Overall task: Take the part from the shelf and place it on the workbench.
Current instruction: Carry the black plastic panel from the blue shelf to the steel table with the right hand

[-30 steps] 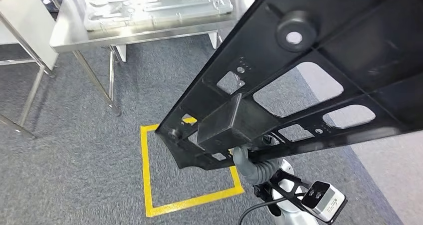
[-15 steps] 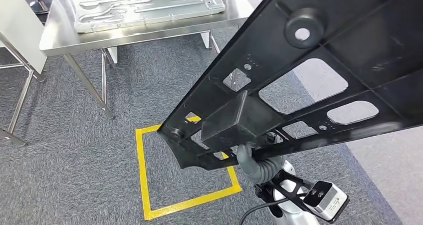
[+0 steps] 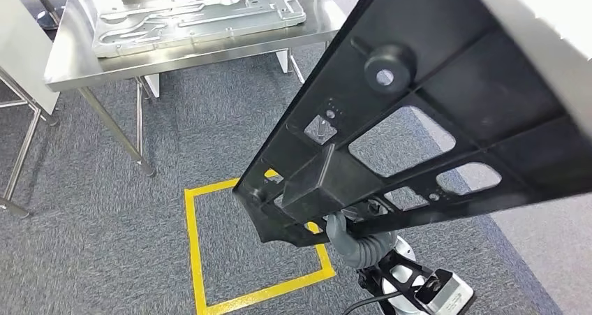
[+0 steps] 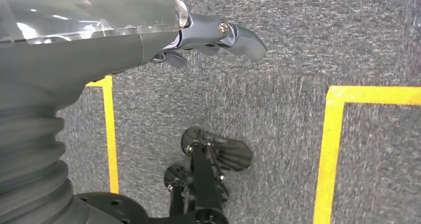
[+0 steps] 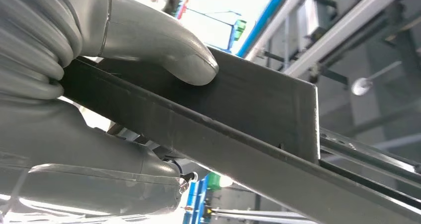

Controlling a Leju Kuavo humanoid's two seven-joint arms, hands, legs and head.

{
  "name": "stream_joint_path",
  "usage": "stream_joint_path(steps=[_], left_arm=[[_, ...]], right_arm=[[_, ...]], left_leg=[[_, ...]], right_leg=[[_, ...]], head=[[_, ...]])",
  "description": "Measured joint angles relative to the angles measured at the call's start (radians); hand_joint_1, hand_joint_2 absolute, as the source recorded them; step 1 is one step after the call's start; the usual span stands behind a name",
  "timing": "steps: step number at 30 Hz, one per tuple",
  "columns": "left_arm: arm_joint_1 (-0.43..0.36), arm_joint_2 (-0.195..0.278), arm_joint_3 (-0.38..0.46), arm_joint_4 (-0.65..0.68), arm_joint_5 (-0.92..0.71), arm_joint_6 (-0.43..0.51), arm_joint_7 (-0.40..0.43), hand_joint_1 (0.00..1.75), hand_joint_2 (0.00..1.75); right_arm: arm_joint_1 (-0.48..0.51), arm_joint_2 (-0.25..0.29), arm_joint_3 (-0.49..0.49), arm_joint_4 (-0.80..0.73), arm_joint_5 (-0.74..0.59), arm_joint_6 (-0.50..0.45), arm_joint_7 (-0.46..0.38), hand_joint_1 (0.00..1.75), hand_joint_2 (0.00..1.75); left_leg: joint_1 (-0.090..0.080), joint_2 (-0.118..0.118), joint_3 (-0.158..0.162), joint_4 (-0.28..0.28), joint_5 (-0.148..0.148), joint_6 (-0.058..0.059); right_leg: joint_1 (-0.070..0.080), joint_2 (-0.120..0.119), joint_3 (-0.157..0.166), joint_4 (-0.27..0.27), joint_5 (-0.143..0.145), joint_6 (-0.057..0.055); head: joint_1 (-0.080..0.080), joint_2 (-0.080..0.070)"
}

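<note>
A big black plastic part (image 3: pixel 447 84), ribbed and full of cut-outs, hangs tilted in the air across the right half of the head view. My right hand (image 3: pixel 351 237) grips its lower edge from beneath, close to a boxy block on the part. In the right wrist view the grey thumb (image 5: pixel 159 47) presses on the part's flat black rim (image 5: pixel 258 102), with the other fingers under it. The steel workbench (image 3: pixel 209 53) stands ahead at the upper left. My left hand (image 4: pixel 218 35) hangs above the carpet with nothing in it, its fingers apart.
A silver stamped metal panel (image 3: pixel 195 15) lies on the workbench. A yellow taped square (image 3: pixel 192 259) marks the grey carpet in front of it. Metal legs of another frame (image 3: pixel 21 154) stand at the far left. Paler floor (image 3: pixel 551 245) lies to the right.
The whole picture has shifted, so the camera has moved: the workbench now shows more fully and further left. The part stays in my right hand, its near end slightly lower.
</note>
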Motion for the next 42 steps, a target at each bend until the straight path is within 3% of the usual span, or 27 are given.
stream_joint_path(steps=[3, 5, 8, 9, 10, 11, 13, 15, 18, 20, 21, 23, 24, 25, 26, 27, 28, 30, 32, 35, 37, 39, 40, 41, 42], left_arm=[[0.0, -0.001, 0.0, 0.0, -0.002, 0.002, -0.001, 0.0, 1.75], [0.002, -0.003, 0.0, 0.0, -0.003, 0.005, 0.001, 0.0, 1.75], [0.001, -0.005, 0.0, 0.0, -0.004, 0.006, 0.001, 0.0, 1.75], [0.001, -0.005, 0.0, 0.0, -0.006, 0.006, 0.001, 0.0, 1.75], [0.002, -0.006, 0.0, 0.0, -0.007, 0.006, 0.001, 0.0, 1.75], [0.003, -0.007, 0.0, 0.0, -0.009, 0.006, 0.001, 0.0, 1.75], [0.003, -0.009, 0.0, 0.0, -0.012, 0.006, 0.001, 0.0, 1.75], [0.003, -0.011, 0.0, 0.0, -0.014, 0.006, 0.001, 0.0, 1.75], [0.005, -0.011, 0.0, 0.0, -0.015, 0.006, -0.001, 0.0, 1.75], [0.003, -0.011, 0.0, 0.0, -0.018, 0.003, -0.003, 0.0, 1.75], [0.001, -0.011, 0.0, 0.0, -0.02, 0.001, -0.004, 0.0, 1.75], [-0.001, -0.012, 0.0, 0.0, -0.024, -0.003, -0.005, 0.0, 1.75], [-0.002, -0.011, 0.0, 0.0, -0.025, -0.004, -0.005, 0.0, 1.75], [-0.002, -0.011, 0.0, 0.0, -0.025, -0.005, -0.005, 0.0, 1.75], [-0.003, -0.011, 0.0, 0.0, -0.026, -0.005, -0.004, 0.0, 1.75], [-0.003, -0.011, 0.0, 0.0, -0.027, -0.006, -0.003, 0.0, 1.75], [-0.005, -0.011, 0.0, 0.0, -0.027, -0.006, -0.003, 0.0, 1.75], [-0.009, -0.01, 0.0, 0.0, -0.027, -0.005, -0.001, 0.0, 1.75], [-0.011, -0.009, 0.0, 0.0, -0.026, -0.003, -0.001, 0.0, 1.75], [-0.011, -0.009, 0.0, 0.0, -0.024, -0.002, -0.001, 0.0, 1.75], [-0.013, -0.01, 0.0, 0.0, -0.024, -0.003, -0.002, 0.0, 1.75], [-0.014, -0.009, 0.0, 0.0, -0.024, -0.003, -0.002, 0.0, 1.75], [-0.013, -0.01, 0.0, 0.0, -0.024, -0.003, -0.002, 0.0, 1.75], [-0.012, -0.01, 0.0, 0.0, -0.024, -0.003, -0.002, 0.0, 1.75], [-0.012, -0.01, 0.0, 0.0, -0.025, -0.003, -0.002, 0.0, 1.75]], right_arm=[[0.03, -0.001, 0.002, -0.015, 0.029, -0.025, 0.0, 1.75, 1.75], [0.049, -0.001, 0.007, -0.029, 0.043, -0.036, 0.0, 1.75, 1.75], [0.07, -0.001, 0.012, -0.041, 0.06, -0.048, 0.0, 1.75, 1.75], [0.077, -0.002, 0.012, -0.042, 0.065, -0.051, 0.0, 1.75, 1.75], [0.083, -0.002, 0.012, -0.043, 0.069, -0.053, 0.0, 1.75, 1.75], [0.087, -0.002, 0.012, -0.045, 0.071, -0.054, 0.0, 1.75, 1.75], [0.094, -0.002, 0.012, -0.052, 0.067, -0.054, 0.0, 1.75, 1.75], [0.098, -0.002, 0.012, -0.062, 0.059, -0.052, 0.0, 1.75, 1.75], [0.104, -0.003, 0.012, -0.078, 0.054, -0.051, 0.0, 1.75, 1.75], [0.104, -0.004, 0.013, -0.087, 0.054, -0.055, 0.0, 1.75, 1.75], [0.104, -0.004, 0.013, -0.091, 0.054, -0.058, 0.0, 1.75, 1.75], [0.103, -0.006, 0.013, -0.095, 0.053, -0.065, 0.0, 1.75, 1.75], [0.104, -0.006, 0.013, -0.096, 0.053, -0.066, 0.0, 1.75, 1.75], [0.104, -0.008, 0.013, -0.096, 0.053, -0.066, 0.0, 1.75, 1.75], [0.105, -0.008, 0.013, -0.097, 0.054, -0.066, 0.0, 1.75, 1.75], [0.106, -0.009, 0.013, -0.098, 0.055, -0.067, 0.0, 1.75, 1.75], [0.109, -0.01, 0.014, -0.101, 0.056, -0.067, 0.0, 1.75, 1.75], [0.115, -0.01, 0.016, -0.109, 0.059, -0.068, 0.0, 1.75, 1.75], [0.12, -0.011, 0.019, -0.115, 0.06, -0.074, 0.0, 1.75, 1.75], [0.123, -0.013, 0.025, -0.125, 0.059, -0.081, 0.0, 1.75, 1.75], [0.124, -0.015, 0.027, -0.13, 0.058, -0.082, 0.0, 1.75, 1.75], [0.127, -0.017, 0.028, -0.132, 0.058, -0.083, 0.0, 1.75, 1.75], [0.128, -0.018, 0.028, -0.132, 0.058, -0.083, 0.0, 1.75, 1.75], [0.129, -0.02, 0.028, -0.132, 0.058, -0.083, 0.0, 1.75, 1.75], [0.129, -0.021, 0.028, -0.132, 0.058, -0.083, 0.0, 1.75, 1.75]], left_leg=[[-0.001, -0.016, 0.001, -0.01, -0.007, 0.015], [0.003, -0.031, 0.006, -0.015, -0.008, 0.024], [0.005, -0.05, 0.01, -0.017, -0.012, 0.032], [0.005, -0.058, 0.011, -0.016, -0.013, 0.032], [0.006, -0.067, 0.012, -0.015, -0.015, 0.031], [0.006, -0.075, 0.015, -0.015, -0.017, 0.029], [0.008, -0.087, 0.023, -0.013, -0.023, 0.024], [0.007, -0.094, 0.028, -0.012, -0.028, 0.014], [0.005, -0.096, 0.031, -0.019, -0.03, -0.006], [0.006, -0.082, 0.026, 0.003, -0.048, -0.016], [0.007, -0.073, 0.008, 0.044, -0.072, -0.019], [0.007, -0.058, -0.054, 0.176, -0.135, -0.023], [0.008, -0.056, -0.086, 0.238, -0.156, -0.024], [0.007, -0.055, -0.103, 0.27, -0.159, -0.024], [0.007, -0.054, -0.102, 0.263, -0.141, -0.022], [0.007, -0.054, -0.081, 0.216, -0.108, -0.018], [0.005, -0.052, -0.047, 0.144, -0.068, -0.012], [-0.001, -0.048, 0.009, 0.025, -0.025, 0.003], [-0.007, -0.046, 0.025, -0.01, -0.026, 0.011], [-0.001, -0.049, 0.035, -0.026, -0.024, 0.021], [0.004, -0.049, 0.045, -0.034, -0.025, 0.029], [0.004, -0.05, 0.049, -0.034, -0.03, 0.032], [0.005, -0.05, 0.052, -0.034, -0.033, 0.032], [0.005, -0.051, 0.056, -0.033, -0.037, 0.03], [0.006, -0.053, 0.062, -0.033, -0.042, 0.027]], right_leg=[[0.001, -0.019, 0.002, 0.003, -0.013, 0.016], [-0.003, -0.014, -0.01, 0.041, -0.041, 0.028], [-0.013, 0.0, -0.11, 0.227, -0.121, 0.042], [-0.016, 0.001, -0.142, 0.277, -0.131, 0.045], [-0.019, 0.002, -0.159, 0.293, -0.122, 0.047], [-0.022, 0.003, -0.155, 0.268, -0.091, 0.048], [-0.026, 0.006, -0.103, 0.138, -0.012, 0.045], [-0.022, 0.01, -0.062, 0.039, 0.026, 0.037], [-0.017, 0.015, -0.056, 0.021, 0.026, 0.018], [-0.019, 0.014, -0.049, 0.012, 0.028, 0.003], [-0.02, 0.013, -0.045, 0.008, 0.029, -0.003], [-0.016, 0.009, -0.041, 0.006, 0.025, -0.012], [-0.013, 0.008, -0.039, 0.006, 0.023, -0.015], [-0.01, 0.007, -0.037, 0.006, 0.022, -0.016], [-0.008, 0.007, -0.033, 0.006, 0.019, -0.017], [-0.006, 0.007, -0.029, 0.006, 0.017, -0.017], [-0.004, 0.007, -0.023, 0.006, 0.013, -0.017], [0.001, 0.007, -0.018, 0.009, 0.006, -0.011], [0.002, 0.007, -0.019, 0.01, 0.003, -0.002], [0.0, 0.008, -0.021, 0.025, -0.011, 0.015], [-0.005, 0.009, -0.064, 0.114, -0.056, 0.026], [-0.013, 0.009, -0.145, 0.252, -0.106, 0.035], [-0.017, 0.009, -0.175, 0.294, -0.109, 0.039], [-0.021, 0.008, -0.186, 0.297, -0.091, 0.042], [-0.024, 0.008, -0.176, 0.259, -0.054, 0.044]], head=[[0.0, 0.0], [0.0, 0.0], [0.0, 0.0], [0.0, 0.0], [0.0, 0.0], [0.0, 0.0], [0.0, 0.0], [0.0, 0.0], [0.0, 0.0], [0.0, 0.0], [0.0, 0.0], [0.0, 0.0], [0.0, 0.0], [0.0, 0.0], [0.0, 0.0], [0.0, 0.0], [0.0, 0.0], [0.0, 0.0], [0.0, 0.0], [0.0, 0.0], [0.0, 0.0], [0.0, 0.0], [0.0, 0.0], [0.0, 0.0], [0.0, 0.0]])
